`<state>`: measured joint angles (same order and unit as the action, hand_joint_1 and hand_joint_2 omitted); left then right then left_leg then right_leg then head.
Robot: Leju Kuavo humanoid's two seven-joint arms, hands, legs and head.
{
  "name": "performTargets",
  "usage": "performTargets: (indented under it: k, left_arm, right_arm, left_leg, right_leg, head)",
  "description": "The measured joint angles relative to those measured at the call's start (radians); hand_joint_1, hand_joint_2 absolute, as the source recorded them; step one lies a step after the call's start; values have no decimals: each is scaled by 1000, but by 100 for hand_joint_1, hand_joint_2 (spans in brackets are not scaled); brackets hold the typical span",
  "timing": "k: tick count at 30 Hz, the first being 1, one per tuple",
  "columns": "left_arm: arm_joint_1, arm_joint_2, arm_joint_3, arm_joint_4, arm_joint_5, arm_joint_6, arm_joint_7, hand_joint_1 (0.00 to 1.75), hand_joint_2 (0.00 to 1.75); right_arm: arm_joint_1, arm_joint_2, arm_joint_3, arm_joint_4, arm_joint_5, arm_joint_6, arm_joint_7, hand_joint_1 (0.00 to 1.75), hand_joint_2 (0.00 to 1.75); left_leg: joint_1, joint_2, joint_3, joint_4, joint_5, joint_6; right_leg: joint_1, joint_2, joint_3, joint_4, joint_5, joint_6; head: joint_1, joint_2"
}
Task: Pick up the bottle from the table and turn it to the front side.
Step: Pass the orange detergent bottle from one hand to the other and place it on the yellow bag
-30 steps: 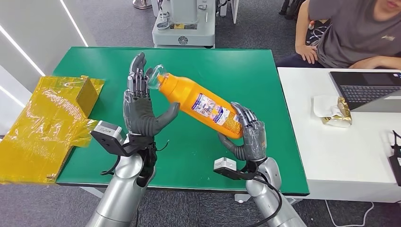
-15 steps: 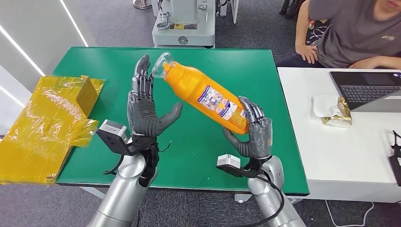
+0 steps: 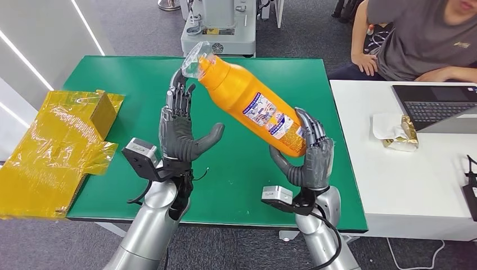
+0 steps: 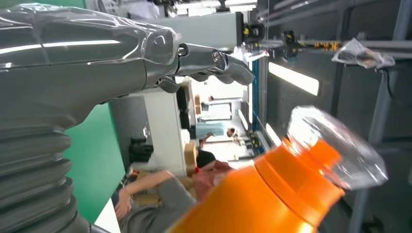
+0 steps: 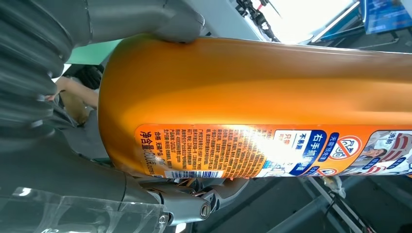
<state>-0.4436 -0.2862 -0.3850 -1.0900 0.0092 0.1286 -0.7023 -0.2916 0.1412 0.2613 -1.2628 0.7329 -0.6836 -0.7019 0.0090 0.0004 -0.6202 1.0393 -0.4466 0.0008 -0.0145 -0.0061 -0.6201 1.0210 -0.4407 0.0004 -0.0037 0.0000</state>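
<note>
An orange bottle (image 3: 247, 101) with a clear cap (image 3: 196, 61) and a printed label hangs tilted above the green table (image 3: 112, 73), cap end up and toward the far left. My right hand (image 3: 311, 158) grips its lower end, and the label with a barcode (image 5: 194, 174) faces that wrist camera. My left hand (image 3: 179, 128) stands upright just left of the bottle with fingers spread, holding nothing; its fingertips (image 3: 179, 89) are close under the cap. In the left wrist view the orange bottle (image 4: 272, 194) and its cap (image 4: 335, 145) lie beside the left hand (image 4: 87, 73).
Crumpled yellow wrapping (image 3: 53, 152) lies over the table's left edge. A white table (image 3: 405, 185) at the right carries a laptop (image 3: 439, 107) and a small packet (image 3: 400, 133). A person (image 3: 422, 39) sits behind it. A grey machine base (image 3: 219, 34) stands beyond the green table.
My right hand has raised the bottle and tipped it more upright, the cap going up and right. The left hand has barely moved, still holding nothing.
</note>
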Motion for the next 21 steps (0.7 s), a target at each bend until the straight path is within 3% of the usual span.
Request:
performTargets:
  k: [21]
  left_arm:
    - [-17,-27,-34,-45,1,-33,3,0,175]
  right_arm:
    - [-129,24,55,198,-75,0,7,175,175]
  left_leg:
    - [0,0,0,0,0,0]
  right_leg:
    - [0,0,0,1,0,0]
  head:
    - [0,0]
